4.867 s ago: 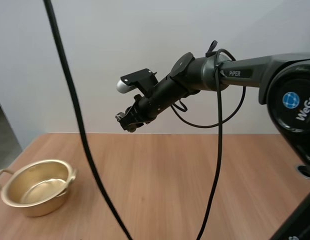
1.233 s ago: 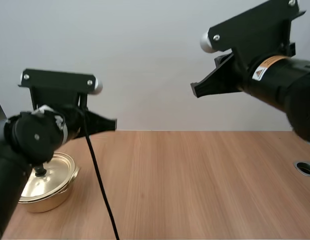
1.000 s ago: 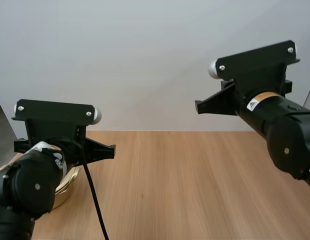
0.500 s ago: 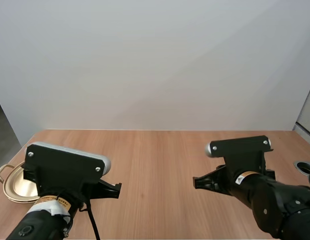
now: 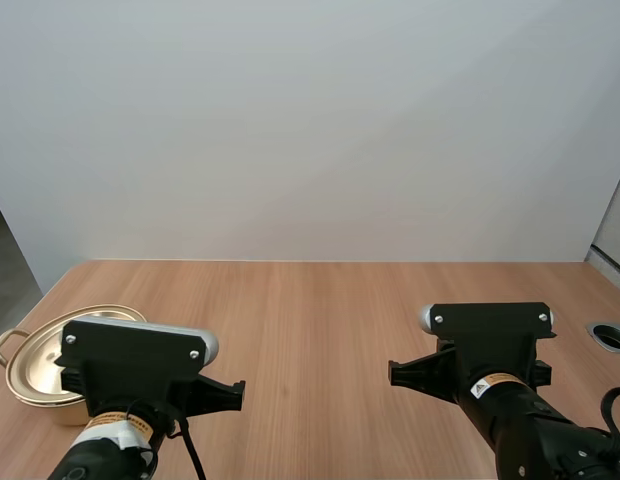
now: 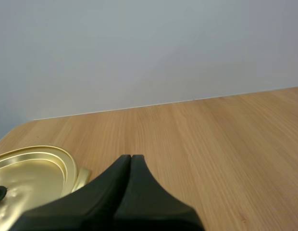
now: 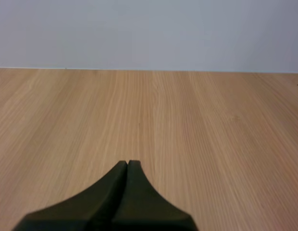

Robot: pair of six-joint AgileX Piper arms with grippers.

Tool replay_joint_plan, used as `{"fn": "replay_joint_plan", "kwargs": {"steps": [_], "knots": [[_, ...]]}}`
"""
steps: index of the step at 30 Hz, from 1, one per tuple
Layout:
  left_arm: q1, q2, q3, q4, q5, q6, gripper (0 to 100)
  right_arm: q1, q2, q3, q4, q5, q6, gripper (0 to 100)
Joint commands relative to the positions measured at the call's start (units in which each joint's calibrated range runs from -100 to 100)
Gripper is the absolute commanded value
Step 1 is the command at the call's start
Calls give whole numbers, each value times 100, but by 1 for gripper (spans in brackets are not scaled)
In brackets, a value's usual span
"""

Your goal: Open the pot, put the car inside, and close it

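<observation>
Wood tabletop, lidded pot upright just left of my left tool; that one and my right tool are both pressed together.

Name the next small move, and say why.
Probably none beyond parking both arms. The lid covers the pot, and the left gripper and right gripper are shut on nothing above the table. Whether the car is inside is hidden, so I can't confirm that step.

My high camera looks forward and down over the table from behind both arms. My wrist cameras ride low, facing the far wall; the left one shares the pot.
</observation>
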Motion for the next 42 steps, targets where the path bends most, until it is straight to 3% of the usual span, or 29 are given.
{"fn": "replay_joint_plan", "kwargs": {"steps": [1, 9, 18, 42], "knots": [[4, 0, 0, 1, 12, 1, 0, -2, -2, 0, -55, 30, -12, 0], [4, 0, 0, 1, 12, 1, 0, 54, -201, 0, -177, 294, -12, 0], [4, 0, 0, 1, 12, 1, 0, 54, -2838, 0, -27, 2914, 12, 0], [4, 0, 0, 1, 12, 1, 0, 40, -2884, 0, 61, 3065, 21, 0]]}}
